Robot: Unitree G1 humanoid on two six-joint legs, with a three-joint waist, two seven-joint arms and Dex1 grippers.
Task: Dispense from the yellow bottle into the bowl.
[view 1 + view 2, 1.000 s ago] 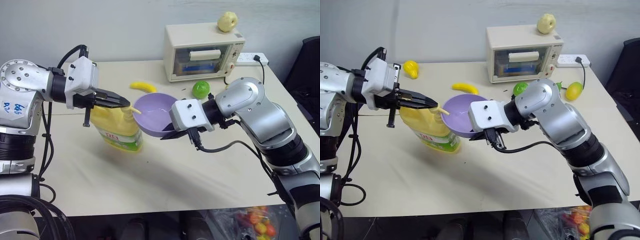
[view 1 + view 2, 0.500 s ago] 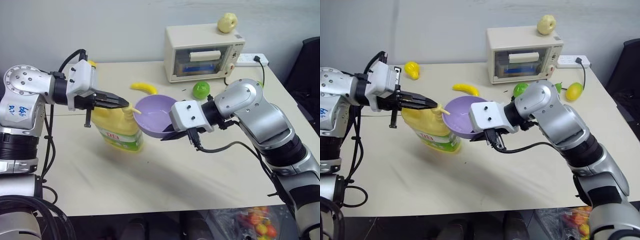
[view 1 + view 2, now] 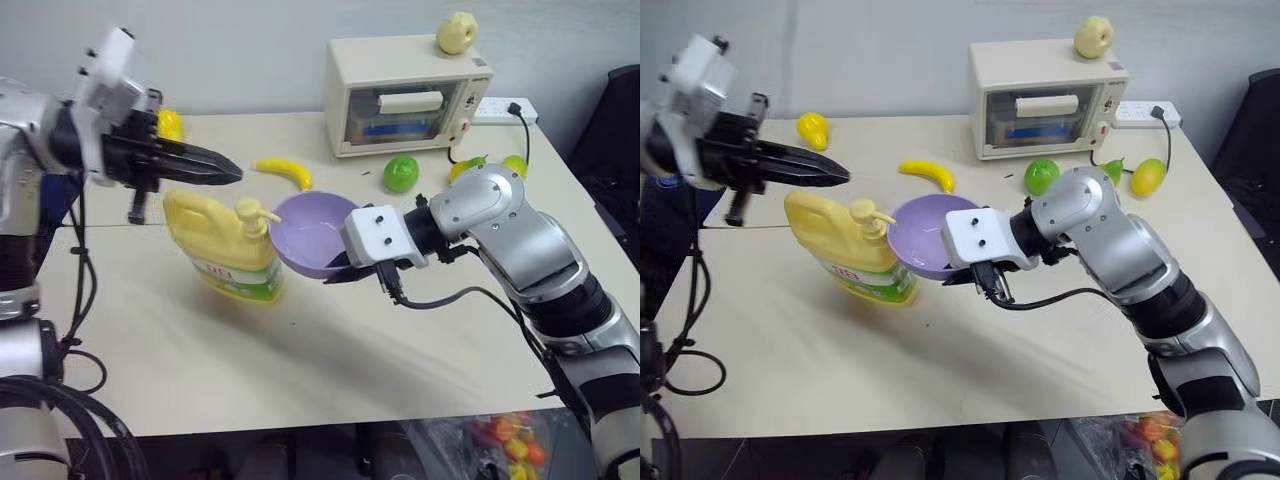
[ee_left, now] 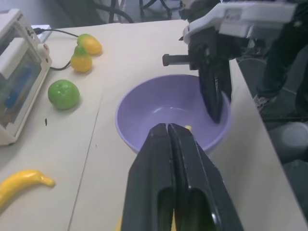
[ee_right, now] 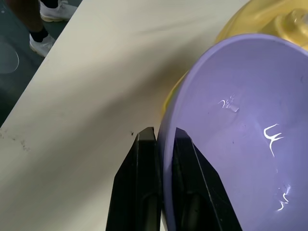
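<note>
One yellow bottle [image 3: 225, 248] upright, pump spout toward bowl [image 3: 312, 233].

yellow bottle [image 3: 845, 250] touching purple bowl [image 3: 925, 235]

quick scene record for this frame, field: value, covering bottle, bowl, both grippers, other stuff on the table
yellow bottle: upright on the table, pump spout toward the bowl, nothing gripping it
bowl: lavender, beside the bottle, rim clamped by the right gripper
bowl contents: none seen
left gripper: fingers together, in the air above the bottle's pump, clear of it
right gripper: shut on the bowl rim, one finger inside, one outside
table: also holds a toaster oven, banana, green fruit
</note>
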